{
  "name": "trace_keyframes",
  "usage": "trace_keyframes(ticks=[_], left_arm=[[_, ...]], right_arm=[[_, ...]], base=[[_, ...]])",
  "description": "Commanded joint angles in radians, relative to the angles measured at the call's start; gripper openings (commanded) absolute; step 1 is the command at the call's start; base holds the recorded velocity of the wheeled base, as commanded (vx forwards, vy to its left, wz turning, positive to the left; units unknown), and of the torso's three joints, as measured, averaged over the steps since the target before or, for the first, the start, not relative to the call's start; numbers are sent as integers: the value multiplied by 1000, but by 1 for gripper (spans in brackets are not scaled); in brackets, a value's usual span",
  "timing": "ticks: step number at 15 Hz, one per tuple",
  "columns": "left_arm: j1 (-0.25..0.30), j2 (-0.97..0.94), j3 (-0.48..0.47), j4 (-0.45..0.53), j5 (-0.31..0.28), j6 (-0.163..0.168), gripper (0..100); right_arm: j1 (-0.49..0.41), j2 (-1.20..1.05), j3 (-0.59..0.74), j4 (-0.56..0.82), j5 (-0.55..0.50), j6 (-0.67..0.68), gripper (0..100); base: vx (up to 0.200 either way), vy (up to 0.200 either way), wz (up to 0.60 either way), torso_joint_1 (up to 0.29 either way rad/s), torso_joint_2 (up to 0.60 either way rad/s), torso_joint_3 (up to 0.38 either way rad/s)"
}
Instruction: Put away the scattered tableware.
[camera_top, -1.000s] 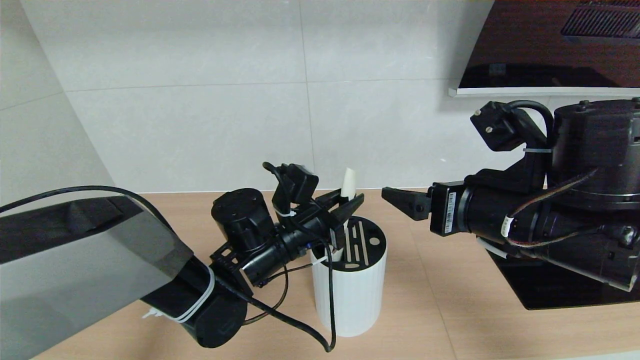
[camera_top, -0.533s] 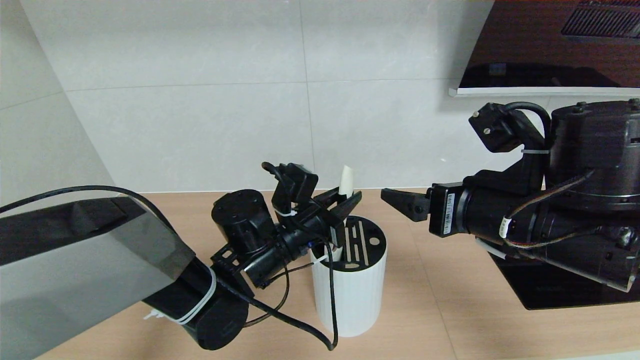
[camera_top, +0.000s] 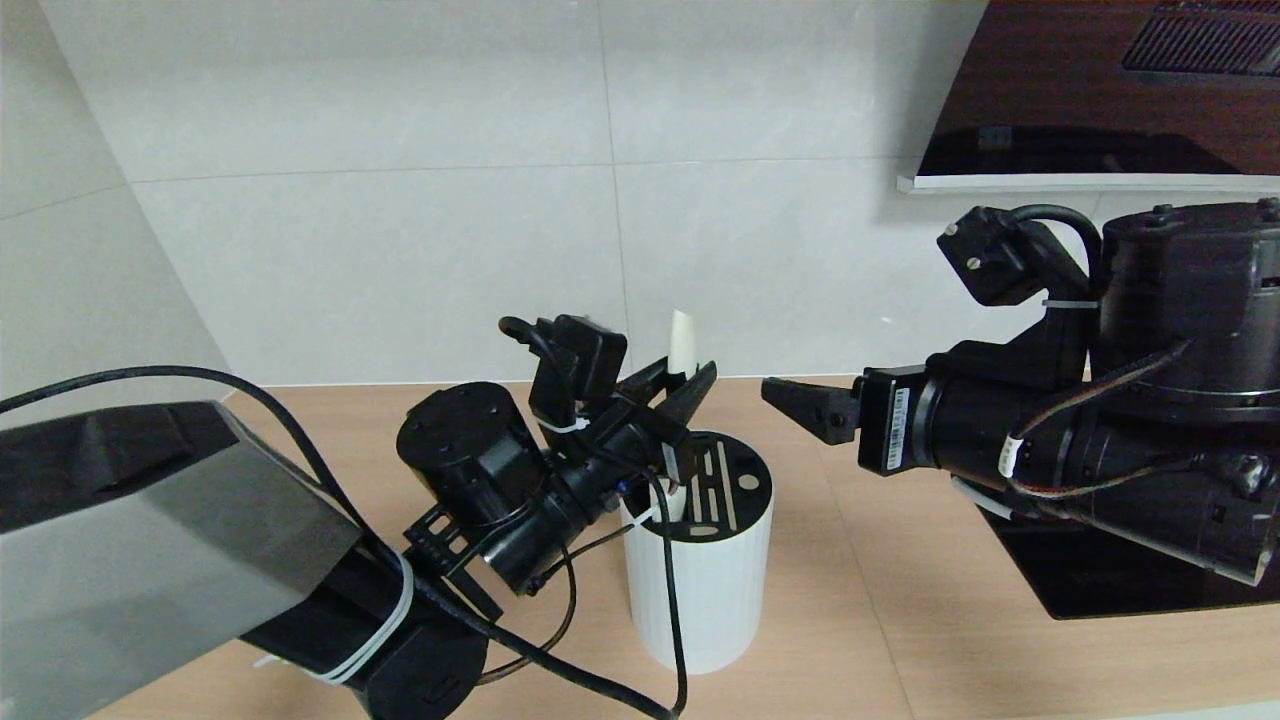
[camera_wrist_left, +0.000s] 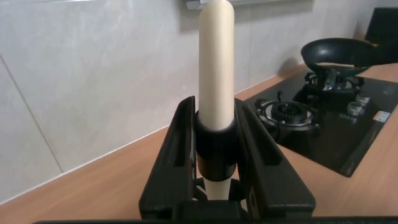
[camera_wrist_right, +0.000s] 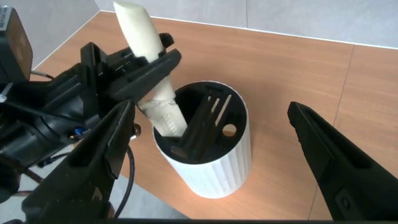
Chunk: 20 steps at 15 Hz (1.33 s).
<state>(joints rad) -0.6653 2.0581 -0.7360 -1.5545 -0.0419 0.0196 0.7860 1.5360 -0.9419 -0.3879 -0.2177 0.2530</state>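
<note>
The cream-handled utensil stands nearly upright, with its lower end inside the white holder that has a black slotted top. The left tool is clenched on the handle, just above the holder's rim. The right tool is released, its fingers wide apart. It hangs near the holder, on the side away from the left tool and not touching it. The holder stands on the wooden surface.
</note>
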Motion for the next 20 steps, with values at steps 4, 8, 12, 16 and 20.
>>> trace_keyframes(ticks=[4, 8, 12, 16, 20], left_arm=[[-19, -3, 32, -1, 51, 0, 0], [-27, 10, 29, -1, 94, 0, 100], [-27, 4, 26, -3, 96, -1, 100], [-27, -29, 23, -3, 96, -3, 100], [-7, -208, 18, -3, 96, -21, 100]], right_arm=[[1, 1, 0, 0, 0, 0, 100], [1, 1, 0, 0, 0, 0, 100], [1, 3, 0, 0, 0, 0, 100], [-1, 0, 0, 0, 0, 0, 100], [-71, -88, 74, -6, 1, -9, 100]], base=[[0, 0, 0, 0, 0, 0], [0, 0, 0, 0, 0, 0], [0, 0, 0, 0, 0, 0], [0, 0, 0, 0, 0, 0], [0, 0, 0, 0, 0, 0]])
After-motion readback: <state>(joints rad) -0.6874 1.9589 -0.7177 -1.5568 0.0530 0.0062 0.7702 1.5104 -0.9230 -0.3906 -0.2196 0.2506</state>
